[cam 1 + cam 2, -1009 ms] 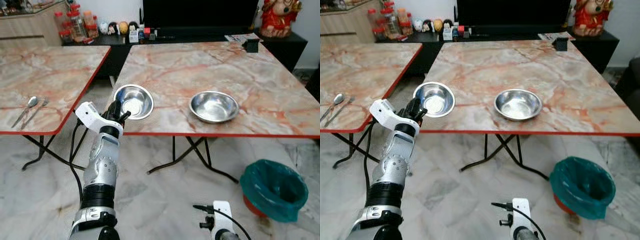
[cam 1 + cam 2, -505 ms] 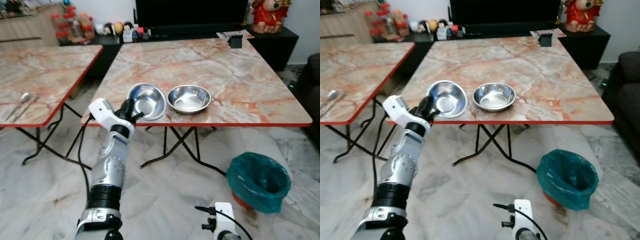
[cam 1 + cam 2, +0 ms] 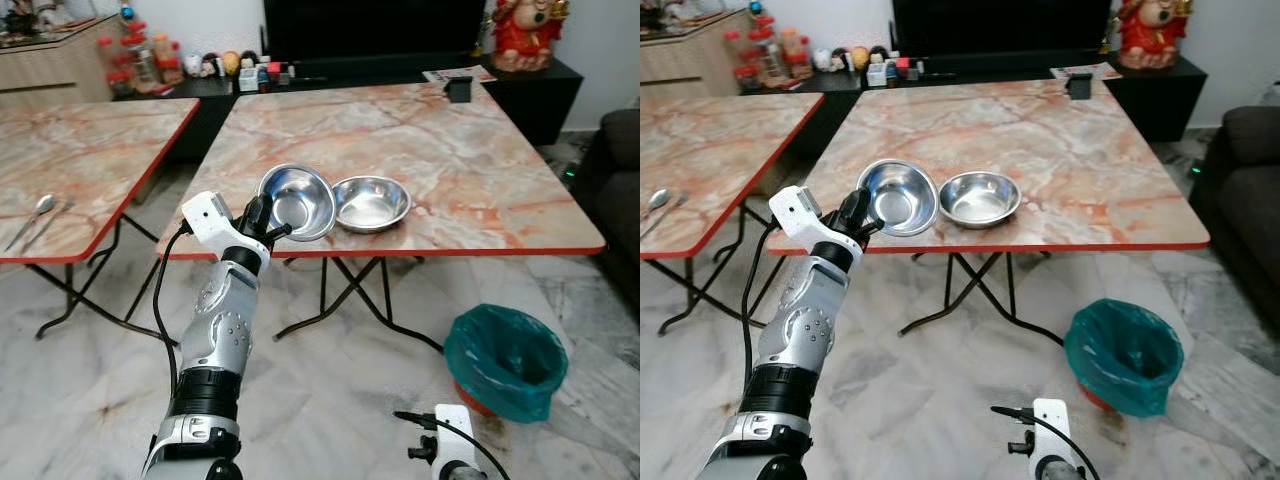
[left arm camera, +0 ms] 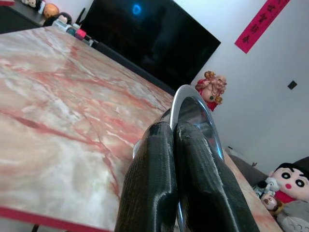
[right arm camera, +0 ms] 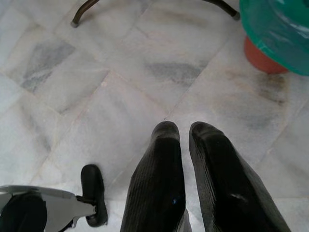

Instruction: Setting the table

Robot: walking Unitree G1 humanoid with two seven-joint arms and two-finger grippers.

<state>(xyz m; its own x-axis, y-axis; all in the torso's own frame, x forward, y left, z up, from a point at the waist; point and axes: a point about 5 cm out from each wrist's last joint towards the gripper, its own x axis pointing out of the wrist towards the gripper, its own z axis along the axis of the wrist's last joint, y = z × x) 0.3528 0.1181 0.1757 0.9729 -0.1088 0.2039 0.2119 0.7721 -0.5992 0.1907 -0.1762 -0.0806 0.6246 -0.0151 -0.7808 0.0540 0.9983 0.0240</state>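
the left gripper [image 3: 262, 217] is raised at the near left edge of the marble table [image 3: 470, 160], its two black fingers [image 4: 159, 179] pressed together on the rim of a steel bowl [image 3: 296, 201]. the rim passes between the fingertips, so the jaws are closed on the bowl's near left edge. the held bowl is tilted, its open side facing toward the robot, with its far right side overlapping a second steel bowl [image 3: 371, 202] in the view. the held bowl is in the air above the table, not resting on the tabletop or against the other bowl. the second bowl sits upright on the table, just right of the held one and near the table's near edge.

the right gripper [image 5: 186, 164] hangs low over the marble floor [image 5: 96, 87], fingers close together with a narrow gap and nothing between them. a green-lined bin [image 3: 506, 360] stands on the floor to the right, near the table's right legs.

a second marble table [image 3: 80, 150] stands to the left, apart from the first, with a spoon [image 3: 32, 214] and another utensil beside it near its left edge.
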